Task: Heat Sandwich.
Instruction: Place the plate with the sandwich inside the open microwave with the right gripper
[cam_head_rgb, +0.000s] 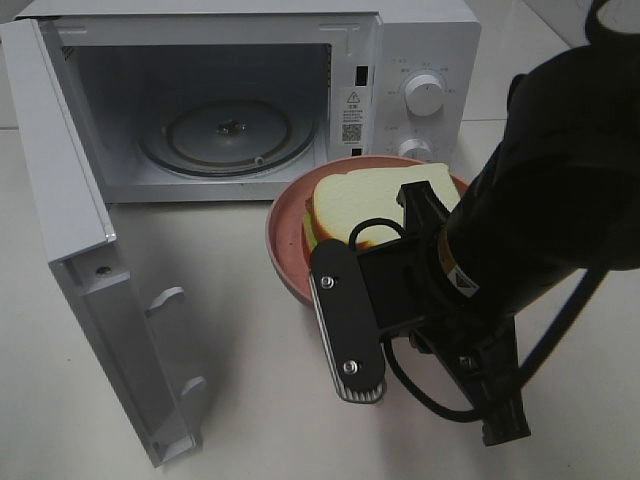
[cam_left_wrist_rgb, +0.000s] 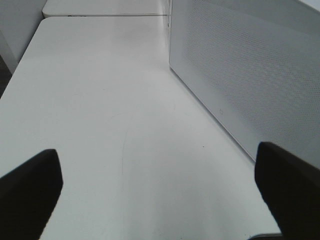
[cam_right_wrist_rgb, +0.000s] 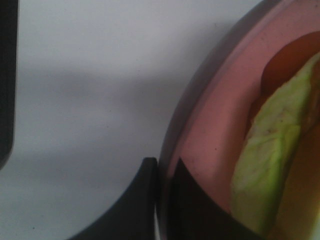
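The sandwich (cam_head_rgb: 365, 205) lies on the pink plate (cam_head_rgb: 285, 250), in front of the open microwave (cam_head_rgb: 420, 40) with its glass tray (cam_head_rgb: 200, 140). The right gripper (cam_right_wrist_rgb: 162, 200) pinches the plate's rim; the left gripper (cam_left_wrist_rgb: 160, 200) gapes wide over the table (cam_left_wrist_rgb: 125, 125)

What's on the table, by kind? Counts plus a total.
microwave: 1
plate: 1
sandwich: 1
Total: 3
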